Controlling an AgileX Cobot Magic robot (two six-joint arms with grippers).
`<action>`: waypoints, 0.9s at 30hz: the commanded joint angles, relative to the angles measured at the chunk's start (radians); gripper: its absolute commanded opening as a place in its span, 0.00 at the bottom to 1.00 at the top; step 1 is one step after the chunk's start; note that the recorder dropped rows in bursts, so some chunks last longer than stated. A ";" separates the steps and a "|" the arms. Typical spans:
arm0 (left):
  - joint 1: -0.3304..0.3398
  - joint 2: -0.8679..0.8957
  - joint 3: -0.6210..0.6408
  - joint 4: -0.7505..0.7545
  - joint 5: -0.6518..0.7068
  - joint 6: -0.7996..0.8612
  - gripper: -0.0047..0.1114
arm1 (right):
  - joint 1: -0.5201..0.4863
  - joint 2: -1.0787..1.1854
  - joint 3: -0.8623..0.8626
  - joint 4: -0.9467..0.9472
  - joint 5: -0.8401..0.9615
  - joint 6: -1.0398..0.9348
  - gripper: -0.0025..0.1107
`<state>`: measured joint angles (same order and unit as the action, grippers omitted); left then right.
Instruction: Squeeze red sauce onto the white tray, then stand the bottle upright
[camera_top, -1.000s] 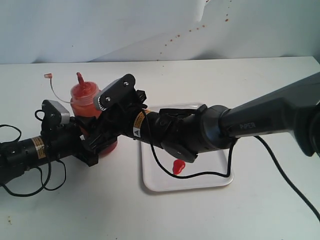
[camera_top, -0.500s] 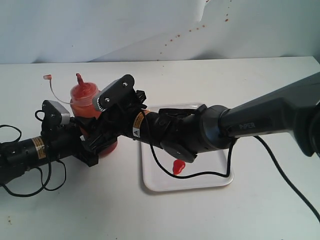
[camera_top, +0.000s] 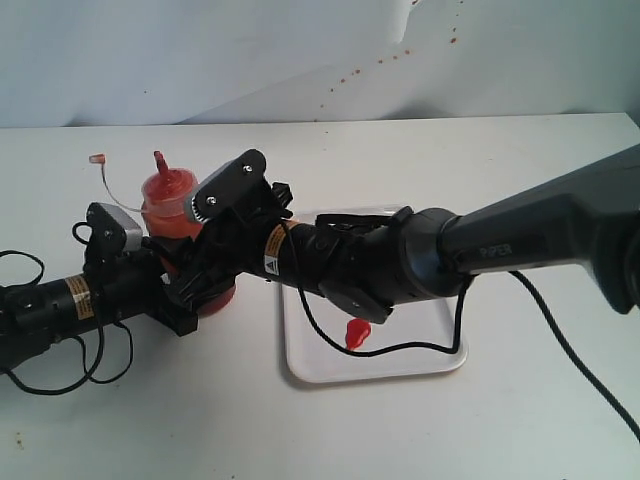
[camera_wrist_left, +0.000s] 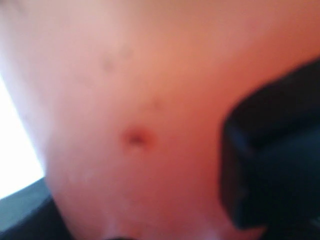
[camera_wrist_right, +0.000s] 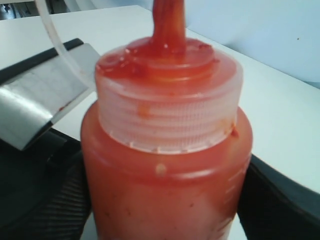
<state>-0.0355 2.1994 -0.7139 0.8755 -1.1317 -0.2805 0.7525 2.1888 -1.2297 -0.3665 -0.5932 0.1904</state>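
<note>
Fingers (camera_wrist_right: 280, 205) of the right gripper (camera_top: 203, 272): dark, ribbed pads set against opposite sides of the bottle (camera_wrist_right: 165, 190), closed on its body below the shoulder.

Left gripper (camera_top: 178, 300): one dark finger (camera_wrist_left: 270, 170) lies against the bottle wall, which fills the blurred left wrist view. In the exterior view its black fingers clasp the bottle's lower part, so it too appears closed on the bottle.

Bottle (camera_top: 170, 205): item held.
- Body: cylindrical, translucent plastic, tinted red-orange by the contents, with small pale flecks inside the wall.
- Collar (camera_wrist_right: 165, 125): whitish ribbed screw lid, its top smeared with sauce.
- Nozzle (camera_top: 159, 160): pointed, red, aimed upward.
- Cap (camera_top: 96, 158): small, off the nozzle, hanging out to the side on a thin clear tether (camera_top: 110, 185).
- Position: upright on the white table (camera_top: 450, 170), just beside the tray's left edge, between the two grippers.

Red sauce (camera_top: 356, 333): one glossy bright-red blob lying on the tray's near half.

White tray (camera_top: 420, 355): flat, rectangular, rounded corners, low rim. It is partly covered by the right arm (camera_top: 540, 235), which reaches across it toward the bottle. A black cable (camera_top: 400, 348) sags over the tray close to the blob.

Left arm (camera_top: 50, 305): comes in low from the table's left edge.
</note>
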 joint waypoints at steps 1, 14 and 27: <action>-0.003 -0.014 -0.013 -0.029 -0.063 -0.003 0.12 | 0.005 0.006 0.005 -0.024 0.096 -0.004 0.02; -0.003 -0.014 -0.013 -0.029 -0.065 -0.003 0.12 | 0.005 0.006 0.005 -0.024 0.110 -0.004 0.02; -0.003 -0.014 -0.013 -0.021 -0.065 -0.031 0.94 | 0.005 0.006 0.005 -0.022 0.111 -0.002 0.02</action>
<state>-0.0355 2.1928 -0.7206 0.8643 -1.1704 -0.2934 0.7525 2.1868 -1.2360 -0.3685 -0.5678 0.1904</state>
